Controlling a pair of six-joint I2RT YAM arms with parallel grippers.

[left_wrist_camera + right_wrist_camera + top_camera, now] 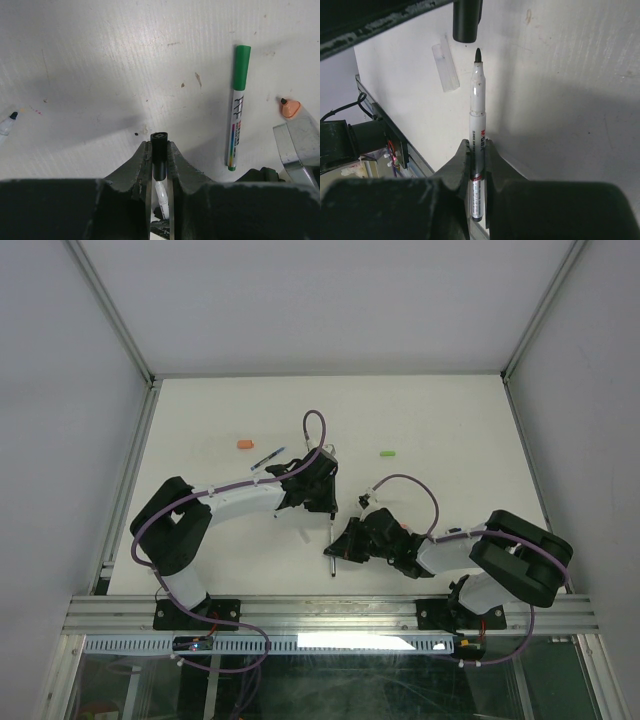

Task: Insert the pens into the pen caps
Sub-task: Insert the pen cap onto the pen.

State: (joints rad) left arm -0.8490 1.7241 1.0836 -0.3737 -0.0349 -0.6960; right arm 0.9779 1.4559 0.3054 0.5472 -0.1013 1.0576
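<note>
While the left gripper (159, 154) was clamped on a black cap (159, 141) with the cap's open end poking out past the fingertips, the right gripper (476, 150) was clamped on the lower barrel of a white pen (477, 100), its black tip bare and pointing away from the fingers. Seen from the right wrist, the pen's tip sat just short of the cap's mouth – a thin gap showed between them, so the tip was not inside – and it lined up nearer one edge of the mouth than its middle. Both grippers met near the middle of the white table (450, 420), close to its near edge, with the two arms bent in toward each other. A clear cap (445, 67) lay flat on the table just beside the raised pen. Further back, an orange cap (245, 444) lay near a blue pen (268, 458) on the left, and a light green cap (388, 453) lay well apart from them on the right. From the left wrist, a green-capped pen (237, 107) with a white barrel lay to the right of the fingers, and beyond it an orange tip (290, 108) showed at the frame's edge – the rest of that piece was hidden. At the far left edge of that view a black pen tip (13, 115) peeked in.
</note>
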